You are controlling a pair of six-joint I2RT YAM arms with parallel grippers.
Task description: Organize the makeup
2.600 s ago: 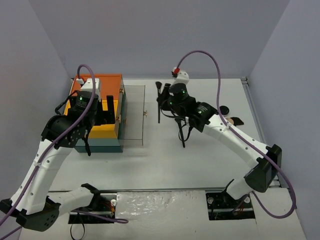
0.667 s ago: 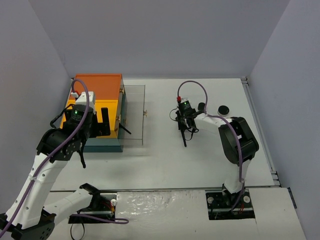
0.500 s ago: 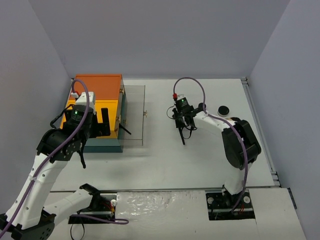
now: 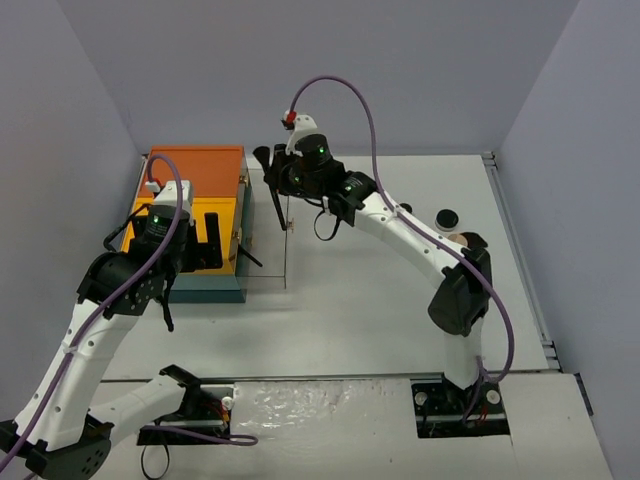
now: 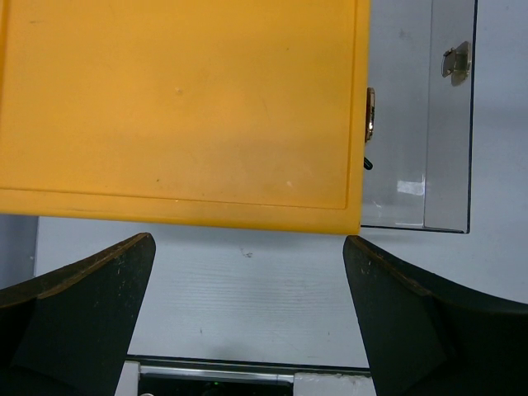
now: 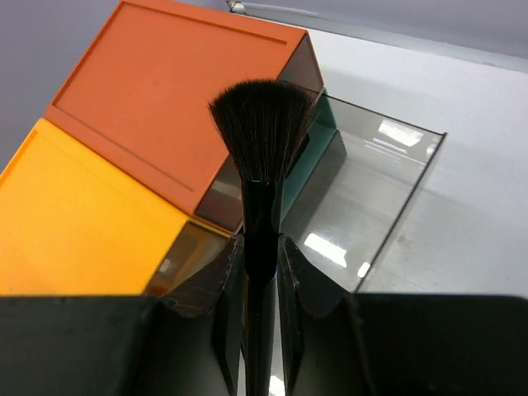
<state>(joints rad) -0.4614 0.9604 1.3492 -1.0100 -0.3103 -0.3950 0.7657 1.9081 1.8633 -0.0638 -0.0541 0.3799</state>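
Right fingers [image 6: 224,289] clamped on a slim black fan-shaped makeup brush [image 6: 262,140], its bristles standing out past my tips.
I hold it above the clear pulled-out drawer [image 4: 268,260] of the orange-topped teal box [image 4: 195,172]. My left fingers [image 5: 87,301] hang spread apart over its yellow tray [image 5: 181,107], gripping nothing. A round black jar [image 4: 447,219] sits on the white surface [image 4: 380,300], well apart.

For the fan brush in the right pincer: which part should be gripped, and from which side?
On the fan brush, grip the slim handle just below the head, from either side, as the right pincer does; the flared bristles would likely splay.
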